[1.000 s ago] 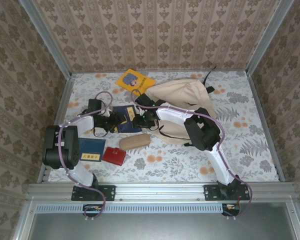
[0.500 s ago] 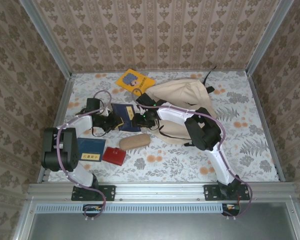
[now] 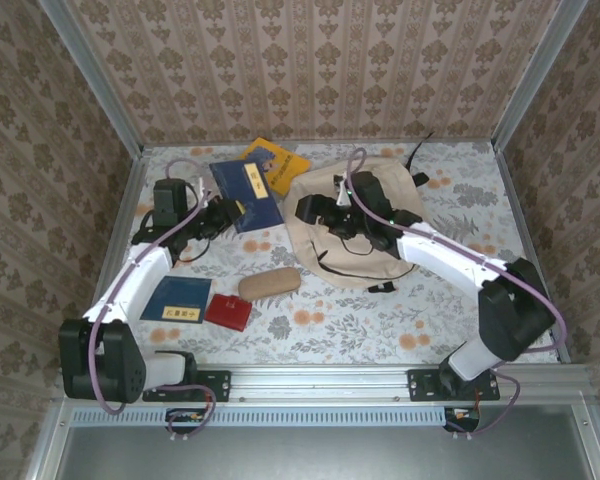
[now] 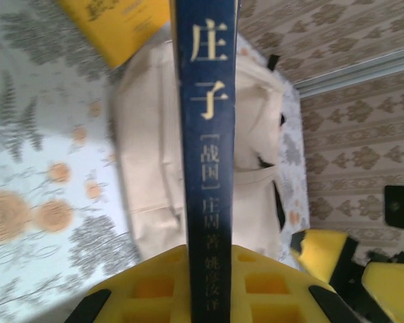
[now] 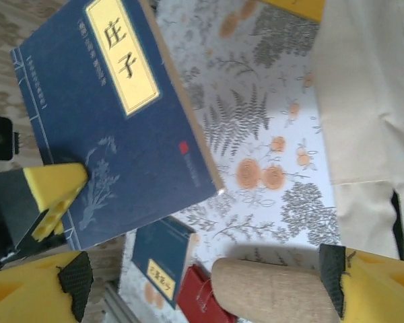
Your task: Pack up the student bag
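The student bag (image 3: 355, 255) lies centre-right on the table (image 3: 480, 210) and is partly covered by the right arm. Its opening and contents cannot be made out. A yellow book (image 3: 280, 158) is half hidden behind the navy book (image 3: 245, 195) and is cut off in the left wrist view. The navy book is clamped between the jaws of the left gripper (image 3: 223, 211), left of the bag. The right gripper (image 3: 318, 210) is held over the bag's left edge with its jaws spread wide and nothing gripped.
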